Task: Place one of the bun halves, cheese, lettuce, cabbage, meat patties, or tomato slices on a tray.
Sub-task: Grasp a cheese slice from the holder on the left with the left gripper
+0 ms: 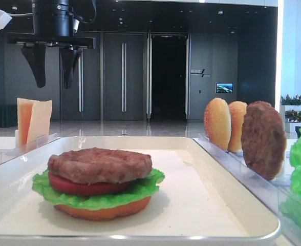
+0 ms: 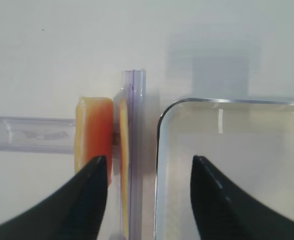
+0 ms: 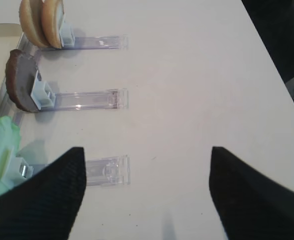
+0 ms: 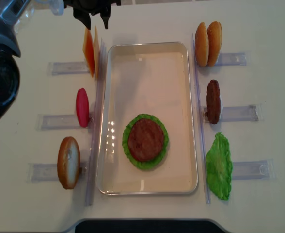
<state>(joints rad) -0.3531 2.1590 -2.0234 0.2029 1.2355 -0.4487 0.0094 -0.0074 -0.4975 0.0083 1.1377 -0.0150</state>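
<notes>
the black left gripper [image 1: 52,69] hangs with jaws apart, empty, above the upright pale orange square cheese slices [image 2: 93,135] in a clear plastic rail [image 2: 135,150] beside the cream-white rectangular tray [image 4: 181,116]; black right gripper [image 3: 147,195] spread over bare table.

On the tray [image 1: 227,205] sits a stack of bun half, lettuce [image 1: 97,197], tomato slice and meat patty [image 1: 99,165]; the left gripper [image 1: 52,64], jaws apart, hangs above the upright cheese [image 1: 34,119] slices.

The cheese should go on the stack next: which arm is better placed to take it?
Left. Its hand hangs open just above the cheese beside the tray. The right hand is over bare table on the other side.
</notes>
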